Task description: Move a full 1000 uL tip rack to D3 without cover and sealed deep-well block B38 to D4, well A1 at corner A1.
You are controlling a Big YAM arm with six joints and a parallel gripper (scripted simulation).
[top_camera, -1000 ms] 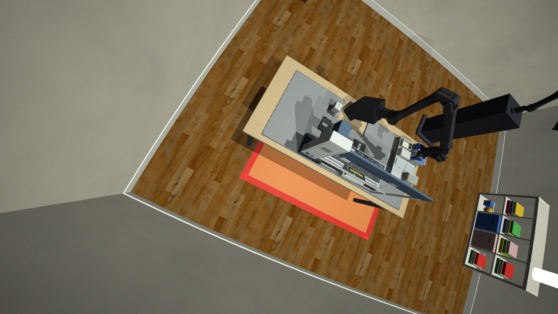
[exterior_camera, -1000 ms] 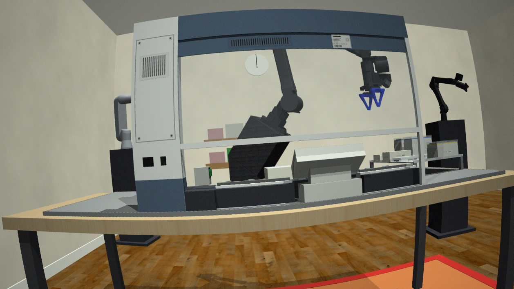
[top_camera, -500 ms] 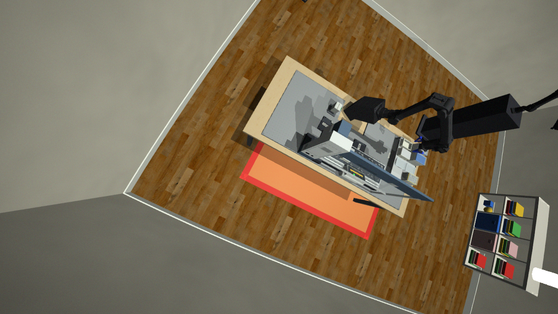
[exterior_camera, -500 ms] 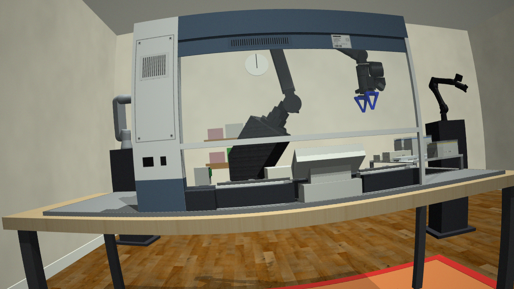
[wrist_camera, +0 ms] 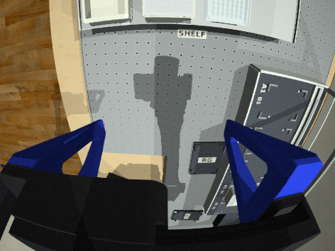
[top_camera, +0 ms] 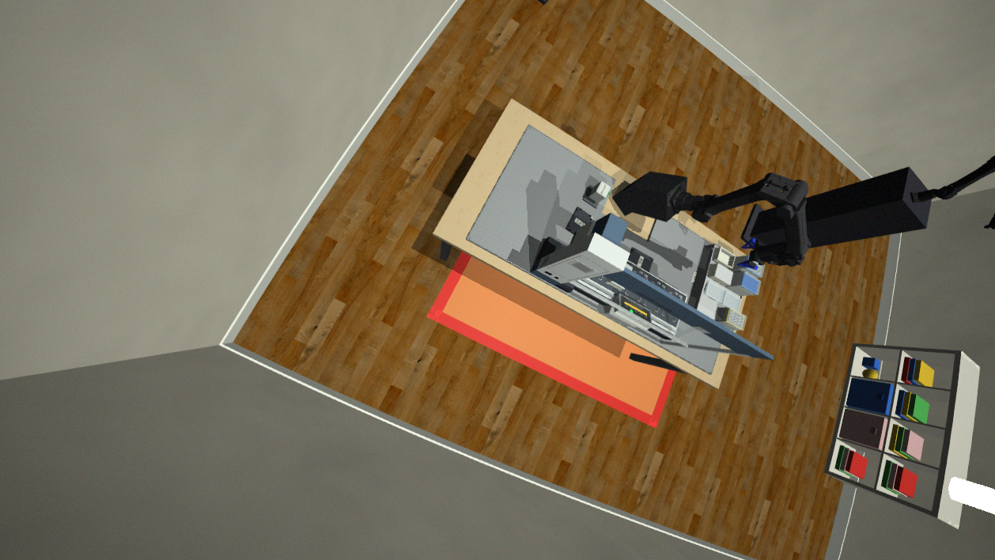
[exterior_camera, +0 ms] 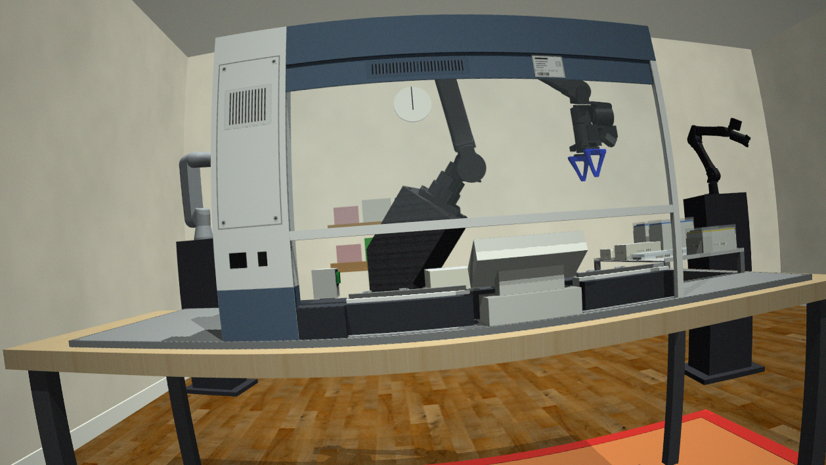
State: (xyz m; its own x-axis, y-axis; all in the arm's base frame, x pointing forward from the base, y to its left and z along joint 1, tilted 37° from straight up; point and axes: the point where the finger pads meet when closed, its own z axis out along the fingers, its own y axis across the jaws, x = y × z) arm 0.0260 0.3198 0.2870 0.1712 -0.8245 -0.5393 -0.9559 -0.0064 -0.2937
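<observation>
My gripper [top_camera: 750, 253] [exterior_camera: 588, 173] [wrist_camera: 165, 126] is open and empty. It hangs high above the grey table top, between the SHELF and the deck. In the wrist view the SHELF [wrist_camera: 281, 12] runs along the top, with its label [wrist_camera: 192, 33] at its front edge. The dark deck [wrist_camera: 284, 97] with white brackets and an engraved A1 lies at the right. The RG nest [wrist_camera: 206, 156] lies below my fingers.
The table's tan edge [wrist_camera: 67, 53] and wooden floor are to the left in the wrist view. The liquid handler's housing [exterior_camera: 248, 173] and frame enclose the deck. Shelf items show at the right [exterior_camera: 710, 238] [top_camera: 731, 278]. A second black arm [exterior_camera: 716, 138] stands beyond the table.
</observation>
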